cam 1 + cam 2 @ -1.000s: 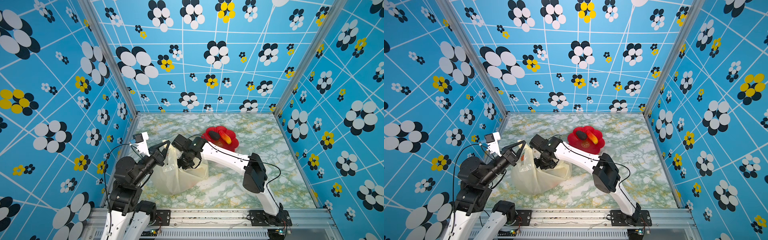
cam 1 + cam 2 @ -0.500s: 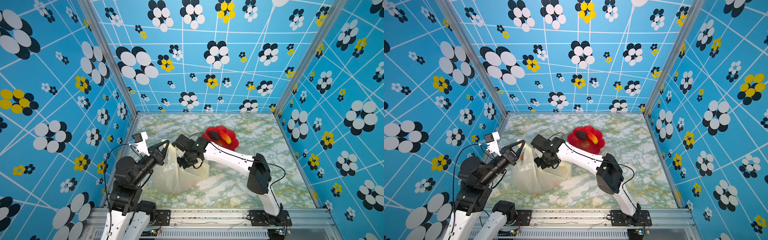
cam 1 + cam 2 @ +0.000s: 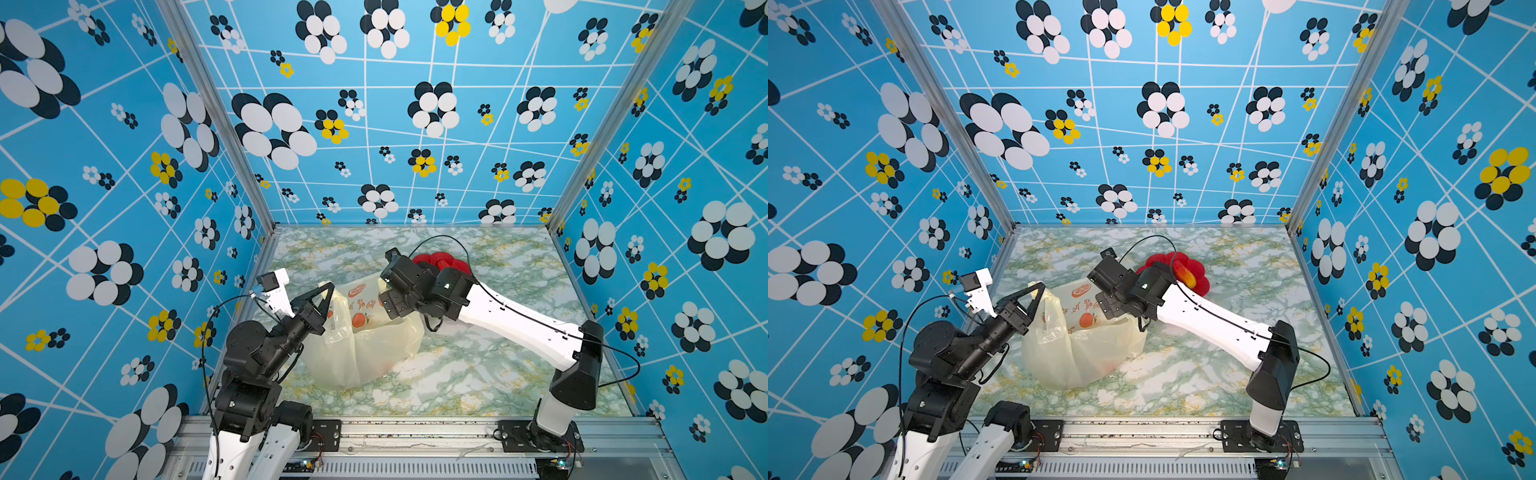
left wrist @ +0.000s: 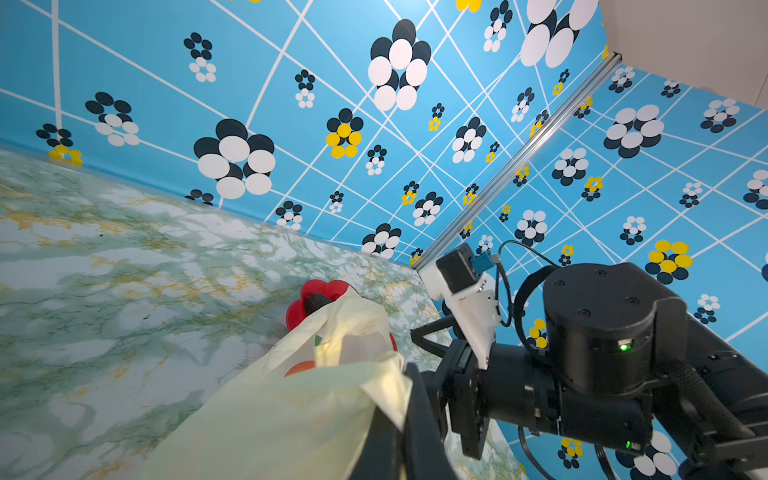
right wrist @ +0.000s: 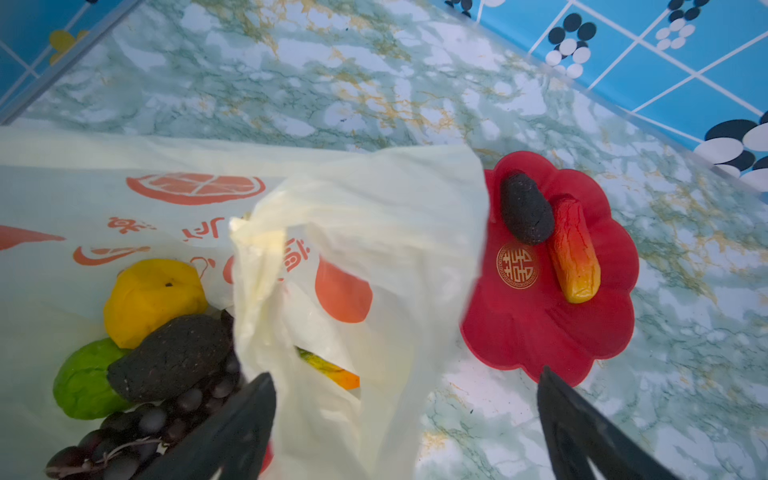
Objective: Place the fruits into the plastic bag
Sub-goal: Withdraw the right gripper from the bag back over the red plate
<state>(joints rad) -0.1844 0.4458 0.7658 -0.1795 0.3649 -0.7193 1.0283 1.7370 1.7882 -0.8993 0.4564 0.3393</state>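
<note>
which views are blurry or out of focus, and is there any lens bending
Right wrist view: the bag handle and the right gripper fingers look smeared, the plate sharper. Left wrist view: the near bag is soft. Both top views: sharp, walls splay outward.

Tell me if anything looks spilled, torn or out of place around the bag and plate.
Nothing stands out. The plastic bag shows no tear, with a lemon and grapes inside. A dark fruit and a mango lie on the red plate.
</note>
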